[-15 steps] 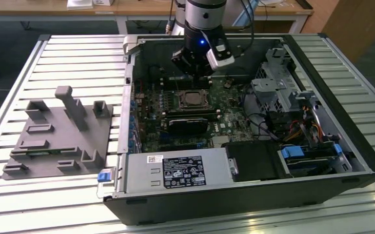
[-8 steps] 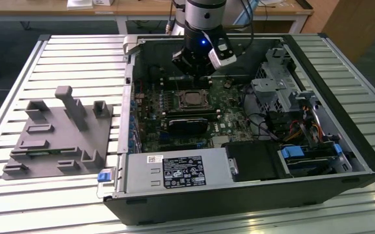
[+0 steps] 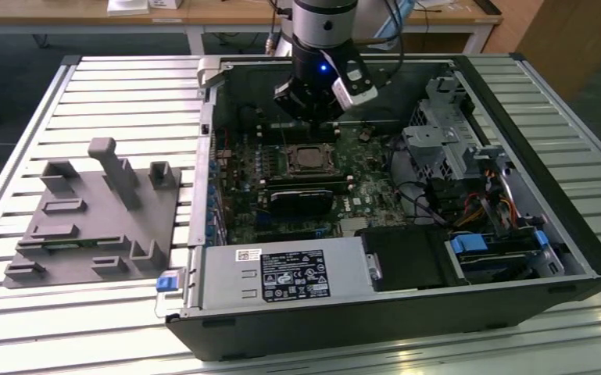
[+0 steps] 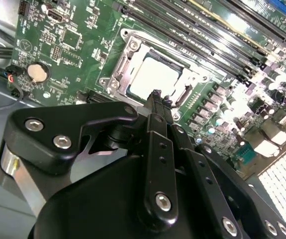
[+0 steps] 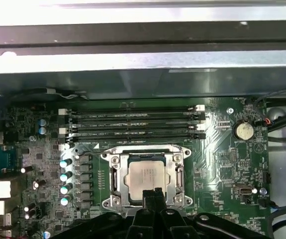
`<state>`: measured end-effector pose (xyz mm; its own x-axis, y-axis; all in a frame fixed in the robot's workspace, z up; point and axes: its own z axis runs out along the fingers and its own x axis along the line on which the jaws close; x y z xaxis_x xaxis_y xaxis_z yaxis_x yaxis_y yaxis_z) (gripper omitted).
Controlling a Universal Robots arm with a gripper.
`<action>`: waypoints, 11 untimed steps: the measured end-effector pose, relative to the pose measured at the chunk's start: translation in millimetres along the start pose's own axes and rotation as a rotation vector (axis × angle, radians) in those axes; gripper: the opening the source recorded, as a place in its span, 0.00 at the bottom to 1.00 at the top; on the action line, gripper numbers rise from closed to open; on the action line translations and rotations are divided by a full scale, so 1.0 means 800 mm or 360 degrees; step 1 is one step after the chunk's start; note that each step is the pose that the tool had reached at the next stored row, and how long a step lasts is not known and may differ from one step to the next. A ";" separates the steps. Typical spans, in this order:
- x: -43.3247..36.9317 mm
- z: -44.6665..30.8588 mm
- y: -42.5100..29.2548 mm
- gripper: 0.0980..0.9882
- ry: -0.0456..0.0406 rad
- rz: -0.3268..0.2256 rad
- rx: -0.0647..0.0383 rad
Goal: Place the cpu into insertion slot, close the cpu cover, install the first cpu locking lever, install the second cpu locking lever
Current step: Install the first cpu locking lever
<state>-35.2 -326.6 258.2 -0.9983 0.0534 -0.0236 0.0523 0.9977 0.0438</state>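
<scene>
Slatted metal table point(image 3: 102, 86) fills the exterior view, with an open computer case point(image 3: 384, 328) lying on its side at the centre and right. Nearest, along the lower edge of the case, sits a grey power box point(image 3: 279, 273) with a white label. Beside it, toward the exterior view's right, is a drive bay point(image 3: 488, 246) with blue tabs. At the exterior view's left, apart from the case, a grey plastic fixture point(image 3: 91, 219) with upright posts rests on the table.

Farther in, the green circuit board point(image 3: 279, 223) lies flat in the case. Near its middle is the socket point(image 3: 306, 160). In both wrist views the chip point(image 5: 145, 175), a pale silvery square, sits inside the socket. The metal cover point(image 5: 114, 172) lies flat around it, so the chip shows through the window. Long black memory slots point(image 5: 133, 124) run just beside the socket, and a round coin battery point(image 5: 243, 130) sits well apart.

The black claw point(image 4: 160, 98) hovers just above the socket's edge. In the second wrist view its fingertips are pressed together, gripping nothing.

Beyond, the arm point(image 3: 321, 23) rises to the top centre of the exterior view, with wooden desks point(image 3: 237, 12) behind.
</scene>
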 end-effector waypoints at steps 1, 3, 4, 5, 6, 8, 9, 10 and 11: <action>0.003 0.0001 -0.0001 0.01 -0.0001 0.0000 -0.0001; 0.006 0.0002 -0.0003 0.01 -0.0001 -0.0001 -0.0002; 0.008 0.0003 -0.0004 0.01 -0.0001 -0.0001 -0.0003; 0.009 0.0004 -0.0005 0.01 -0.0001 -0.0001 -0.0004; 0.011 0.0006 -0.0006 0.01 -0.0001 -0.0001 -0.0005; 0.012 0.0008 -0.0006 0.01 -0.0001 -0.0001 -0.0005; 0.012 0.0008 -0.0007 0.01 -0.0001 -0.0001 -0.0005; 0.012 0.0009 -0.0007 0.01 -0.0001 -0.0001 -0.0005; 0.012 0.0010 -0.0007 0.01 -0.0001 -0.0001 -0.0005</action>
<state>-45.1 -326.6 257.2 -0.9983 0.0529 -0.0242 0.0517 0.9976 0.0469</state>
